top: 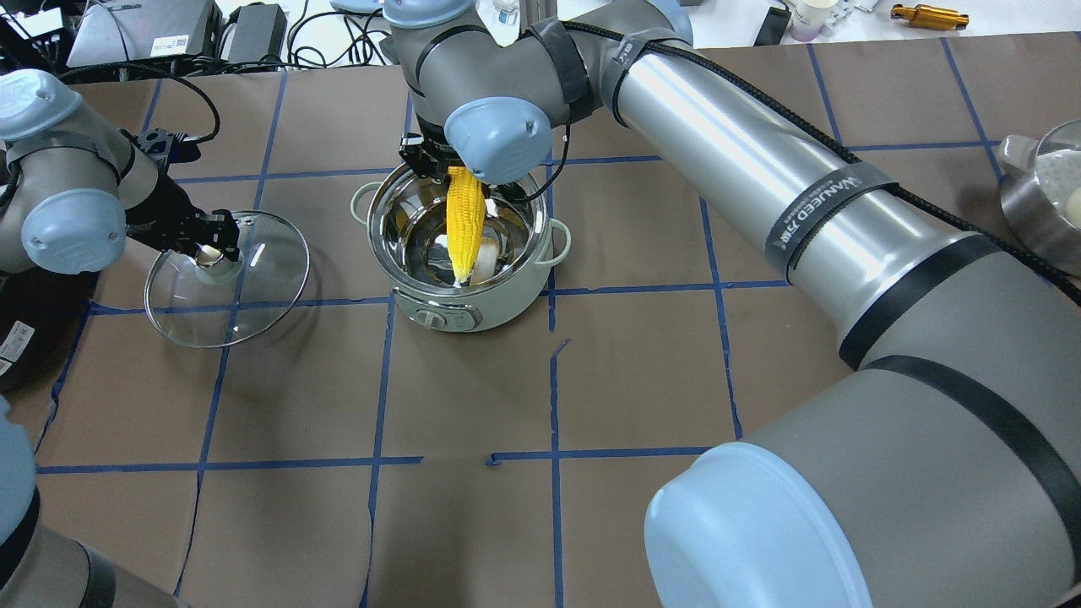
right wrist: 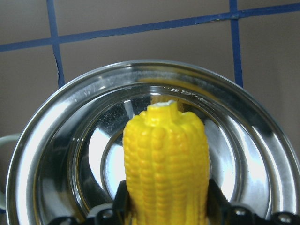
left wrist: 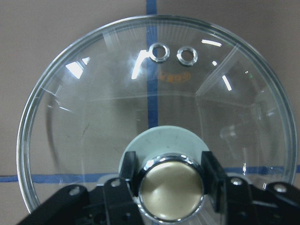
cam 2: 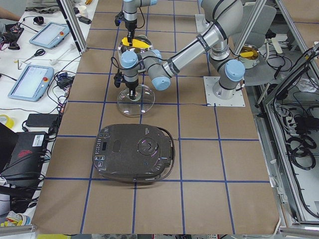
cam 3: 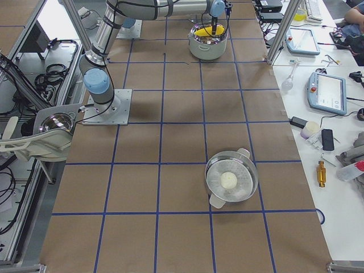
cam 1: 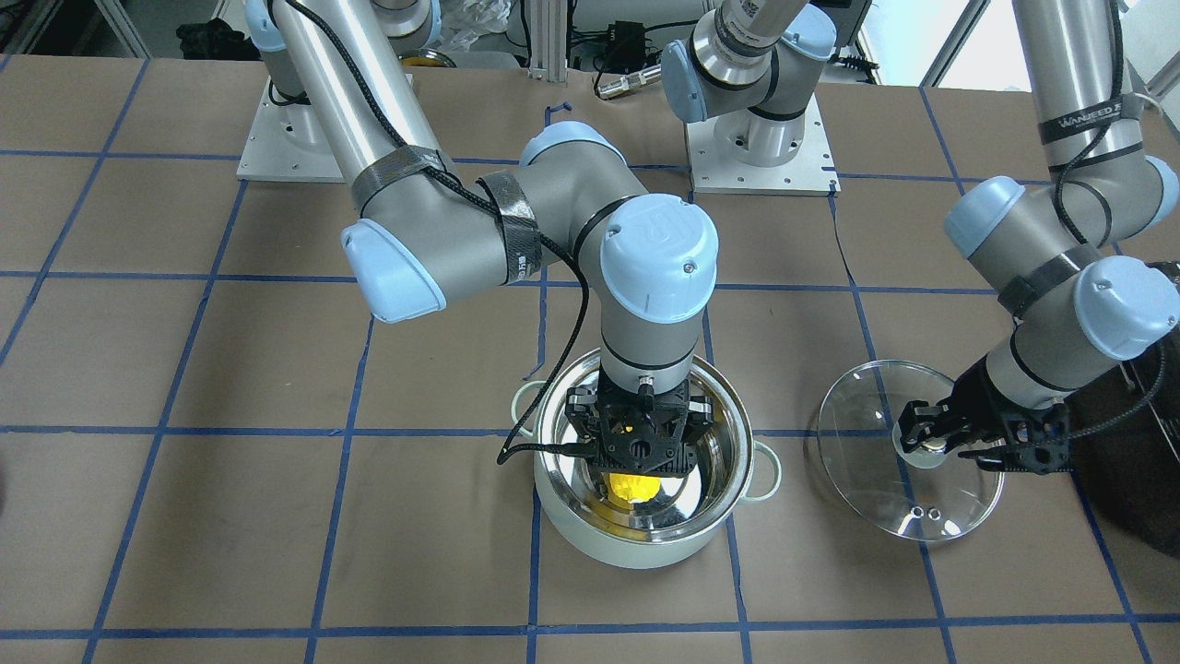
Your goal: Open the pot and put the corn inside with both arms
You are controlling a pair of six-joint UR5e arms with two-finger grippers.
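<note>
My right gripper (cam 1: 643, 454) is opening around the corn (top: 465, 221), standing up, tip down in the open pot (top: 498, 308). My left gripper (cam 1: 926, 441) holds the lid (top: 253, 287) at the pot's 9 o'clock.

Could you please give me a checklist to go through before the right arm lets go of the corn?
1. Pot uncovered: ok, the glass lid is off and beside it.
2. Left claw shut on the lid's knob: ok.
3. Right claw still around the corn: ok, tip pointing down.
4. Corn within the pot's rim: ok.
5. Corn tip touching the pot's floor: cannot tell.
</note>
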